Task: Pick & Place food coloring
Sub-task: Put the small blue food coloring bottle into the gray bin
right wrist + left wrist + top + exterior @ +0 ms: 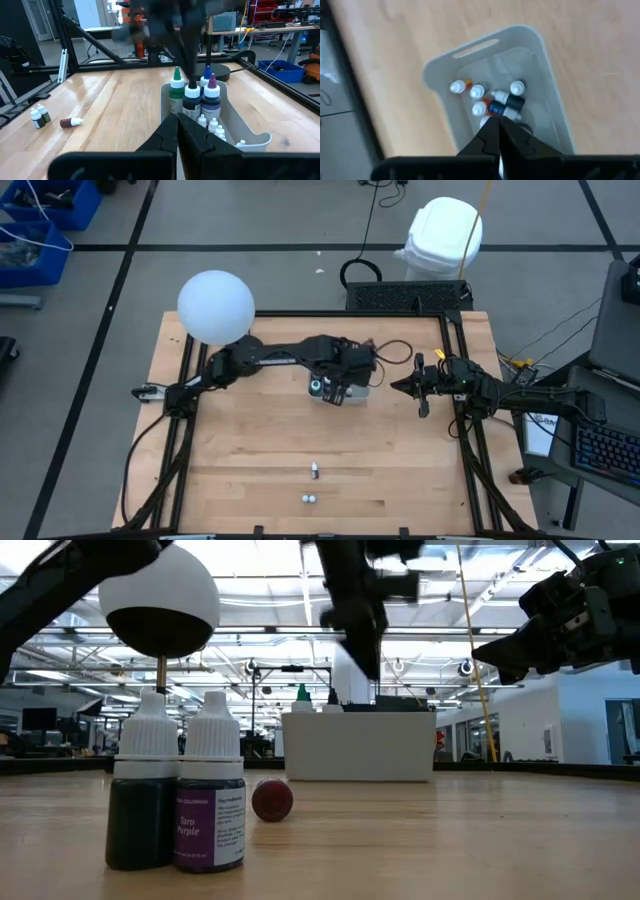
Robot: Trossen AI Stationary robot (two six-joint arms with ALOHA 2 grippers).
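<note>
two upright food coloring bottles (178,802) stand nearest on the bench (400,460); left gripper (496,131) fingers together above the tray's (485,47) vials (490,97); right gripper (418,387) fingers together, aside.

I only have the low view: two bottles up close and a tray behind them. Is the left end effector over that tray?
Observer: Yes. Seen from above, the left end effector is over the tray, shut and pointing down into it.
Operator: Is anything in the tray?
Observer: Several white-capped vials lie on its floor, and taller bottles stand at one end.
Operator: And the right arm?
Observer: The right end effector is shut and empty. It hangs off the tray's right side, pointing at it.
</note>
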